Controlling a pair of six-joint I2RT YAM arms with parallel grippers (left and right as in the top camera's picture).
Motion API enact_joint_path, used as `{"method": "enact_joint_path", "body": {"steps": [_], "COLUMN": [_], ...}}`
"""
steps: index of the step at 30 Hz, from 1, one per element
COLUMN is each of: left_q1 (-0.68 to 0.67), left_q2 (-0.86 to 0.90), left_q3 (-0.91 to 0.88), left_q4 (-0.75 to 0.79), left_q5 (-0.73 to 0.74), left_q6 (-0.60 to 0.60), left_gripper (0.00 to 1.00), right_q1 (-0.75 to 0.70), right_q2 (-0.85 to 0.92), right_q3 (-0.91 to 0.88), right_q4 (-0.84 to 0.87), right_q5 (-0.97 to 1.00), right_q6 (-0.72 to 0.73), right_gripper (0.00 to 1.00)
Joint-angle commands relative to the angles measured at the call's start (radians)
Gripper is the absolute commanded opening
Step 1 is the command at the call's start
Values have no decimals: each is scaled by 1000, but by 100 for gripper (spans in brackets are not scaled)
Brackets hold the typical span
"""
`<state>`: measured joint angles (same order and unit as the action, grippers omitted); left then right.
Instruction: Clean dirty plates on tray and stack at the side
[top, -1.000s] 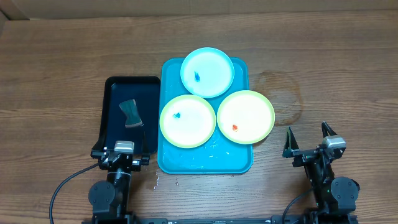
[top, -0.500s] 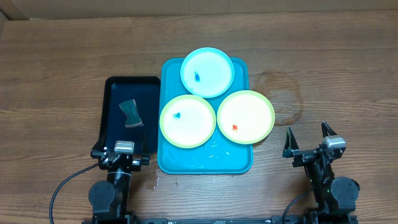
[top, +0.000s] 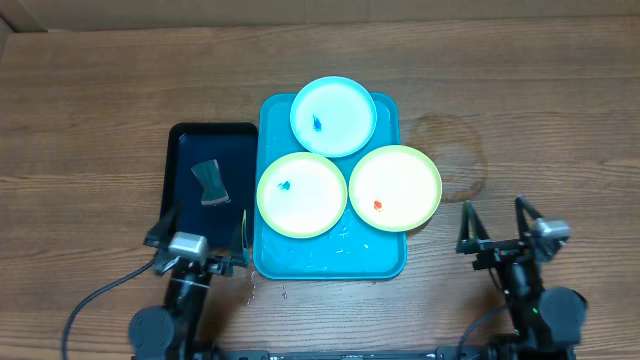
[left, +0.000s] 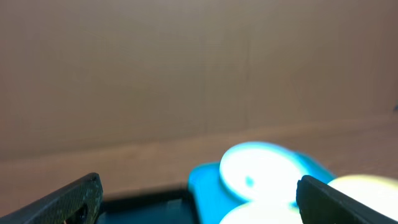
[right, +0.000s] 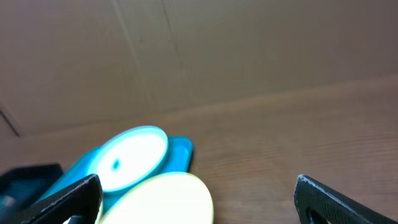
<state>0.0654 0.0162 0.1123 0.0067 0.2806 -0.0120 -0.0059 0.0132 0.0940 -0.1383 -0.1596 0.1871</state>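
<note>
Three plates lie on the turquoise tray (top: 330, 262). The light-blue plate (top: 333, 116) at the back has a blue smear. The left lime-green plate (top: 302, 194) also has a blue smear, and the right lime-green plate (top: 395, 187) has an orange one and overhangs the tray's right rim. My left gripper (top: 202, 232) is open over the near end of the black tray. On the right, my right gripper (top: 493, 212) is open above bare table. The left wrist view shows the light-blue plate (left: 261, 171) between open fingers (left: 68, 202). The right wrist view shows a lime-green plate (right: 161, 199) and the light-blue plate (right: 130, 155).
A smaller black tray (top: 205, 150) sits left of the turquoise one and holds a grey wedge-shaped block (top: 209, 182). Water droplets dot the turquoise tray's near end. Bare wooden table stretches right of the plates, with a faint ring stain (top: 450, 150).
My left arm has lifted slightly from its resting pose and its gripper has shifted a little in the overhead view. The plates and trays have not moved.
</note>
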Motion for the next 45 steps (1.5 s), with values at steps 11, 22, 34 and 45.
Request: {"method": "enact_joint_path", "body": {"steps": [11,22,34,45], "left_q1": [3,3,3,-9], "left_q2": [522,1275,1641,1611], "left_q3": [1023,2064,2327,2114], "left_q4": [-538,-1266,-1466,-1696], "left_q5": [32,215,367,153], "left_q6": [-56,-54,-55,-108], "left_gripper": [100,100,97,4], "right_q1": [-2,-2,0,265], "right_q2": [482,1197,1569,1576], "right_q3": [958,1826,2060,1957], "right_q4": [-472,-1233,-1426,-1490], "right_q5": [-22,-45,-527,-218], "right_q6": [-39,-38,-30,60], "right_gripper": [100,100,63,51]}}
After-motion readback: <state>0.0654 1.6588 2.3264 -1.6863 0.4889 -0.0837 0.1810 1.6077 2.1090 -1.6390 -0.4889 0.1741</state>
